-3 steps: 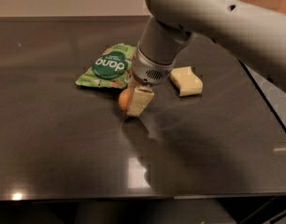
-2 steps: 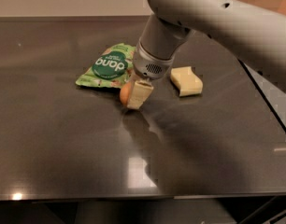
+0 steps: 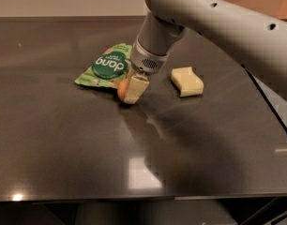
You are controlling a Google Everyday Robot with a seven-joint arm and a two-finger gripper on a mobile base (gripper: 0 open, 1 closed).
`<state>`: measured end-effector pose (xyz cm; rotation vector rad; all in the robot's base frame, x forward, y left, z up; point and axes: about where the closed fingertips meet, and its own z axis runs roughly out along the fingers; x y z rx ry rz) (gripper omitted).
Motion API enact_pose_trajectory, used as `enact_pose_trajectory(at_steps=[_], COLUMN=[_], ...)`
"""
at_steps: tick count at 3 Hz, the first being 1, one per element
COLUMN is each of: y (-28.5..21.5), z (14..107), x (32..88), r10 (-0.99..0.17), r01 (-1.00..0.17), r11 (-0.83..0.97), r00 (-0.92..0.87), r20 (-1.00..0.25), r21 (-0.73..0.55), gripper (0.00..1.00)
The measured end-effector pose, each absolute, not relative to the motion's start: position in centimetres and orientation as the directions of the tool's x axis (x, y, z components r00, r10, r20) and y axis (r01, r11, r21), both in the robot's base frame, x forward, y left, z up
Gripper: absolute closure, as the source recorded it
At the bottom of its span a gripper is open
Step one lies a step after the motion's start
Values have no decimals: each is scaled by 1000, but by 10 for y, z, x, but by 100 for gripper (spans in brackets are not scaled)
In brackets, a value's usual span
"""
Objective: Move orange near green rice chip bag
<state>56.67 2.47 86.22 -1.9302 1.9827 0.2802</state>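
The orange (image 3: 122,88) is a small round fruit on the dark table, mostly hidden behind the pale finger (image 3: 135,89) of my gripper (image 3: 129,90). The gripper is low over the table and slightly open at the orange. The green rice chip bag (image 3: 107,66) lies flat just behind and to the left of the orange, its dark green "dang" logo facing up. The orange sits right at the bag's near right edge.
A pale yellow sponge block (image 3: 186,81) lies to the right of the gripper. My arm (image 3: 218,22) reaches in from the upper right. The dark table (image 3: 64,144) ends at a front edge near the bottom and a right edge at the far right.
The gripper with the orange has shifted slightly up and left, closer to the bag's edge. The bag and sponge have not moved.
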Motion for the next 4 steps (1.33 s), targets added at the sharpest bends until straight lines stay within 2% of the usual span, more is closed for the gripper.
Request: enact_pose_trajectory(at_steps=[3, 4], y=[28, 29], z=[852, 851], x=[574, 574], r10=[-921, -921], r01=[-995, -995], r11=[48, 46], r00=[-11, -10], r20=[-390, -389], r21=[-87, -85], gripper=[12, 0])
